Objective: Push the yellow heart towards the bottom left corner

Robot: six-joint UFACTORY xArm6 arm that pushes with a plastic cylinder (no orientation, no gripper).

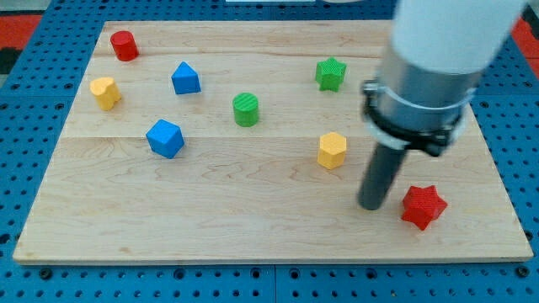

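Our tip (371, 205) rests on the pale wooden board (253, 227), just left of the red star (423, 207). We have no fingers, only a rod. The yellow heart (105, 92) lies far left, matte, no writing.

The arm comes down from the top right of the view. Its top part is fat and white, then comes a grey ring with a black band. Below that a straight dark rod points down. My tip (371, 204) sits low on the right side, near the front.
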